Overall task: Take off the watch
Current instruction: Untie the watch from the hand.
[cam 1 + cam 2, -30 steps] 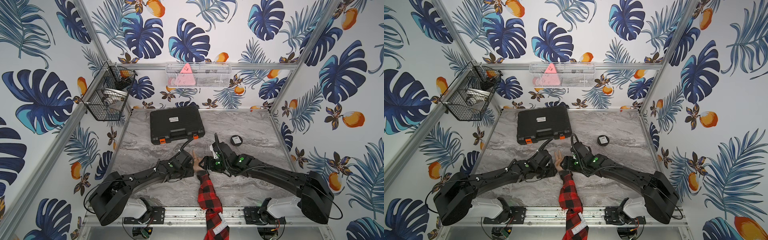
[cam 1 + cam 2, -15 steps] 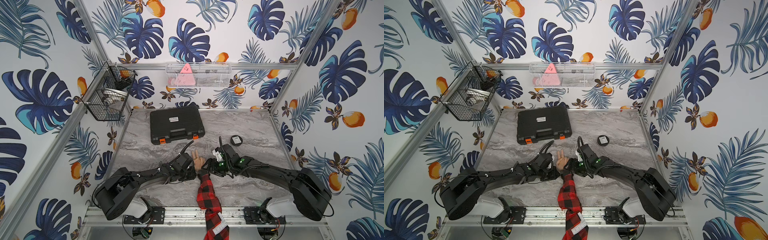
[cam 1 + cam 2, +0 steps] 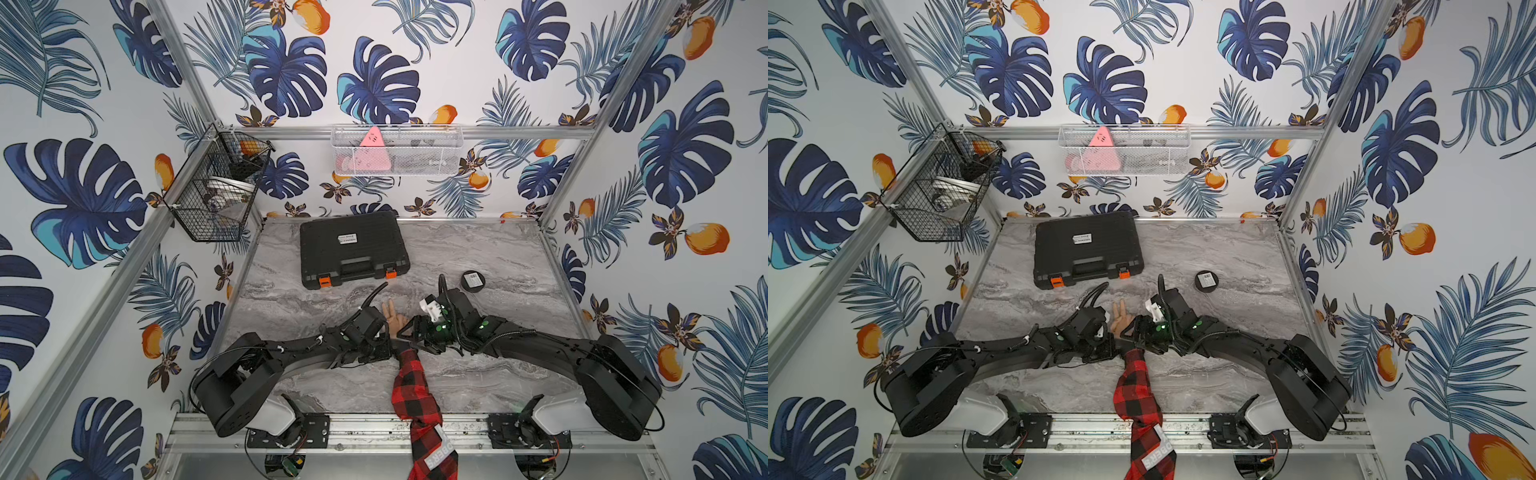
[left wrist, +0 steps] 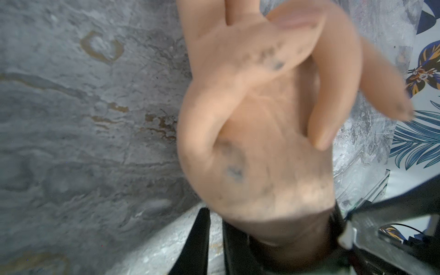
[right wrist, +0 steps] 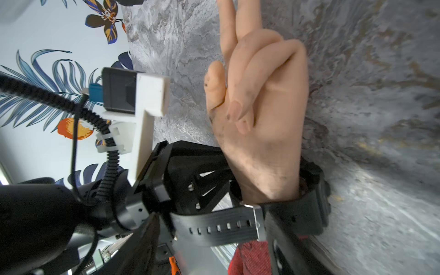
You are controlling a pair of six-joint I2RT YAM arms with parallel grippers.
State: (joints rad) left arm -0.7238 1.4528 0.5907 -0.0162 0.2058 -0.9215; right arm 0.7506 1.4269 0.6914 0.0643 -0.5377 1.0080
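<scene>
1. Left gripper (image 4: 214,223): jaws nearly closed beside the wrist; any grip on the strap (image 5: 214,228) cannot be told.
2. Right gripper (image 3: 411,334): jaws wide, straddling the strap's loose tail.
3. The watch (image 5: 308,214) sits on the mannequin hand's (image 5: 262,119) wrist, toward the counter's (image 3: 478,249) front edge.

Left wrist view: mannequin hand (image 4: 257,142) blurred, 2 extended fingers cut off by the frame edge. Right wrist view: the watch (image 5: 309,214) face not visible, strap tail end obscured. In both top views, upper left: wire basket (image 3: 216,195) contents indistinct.
</scene>
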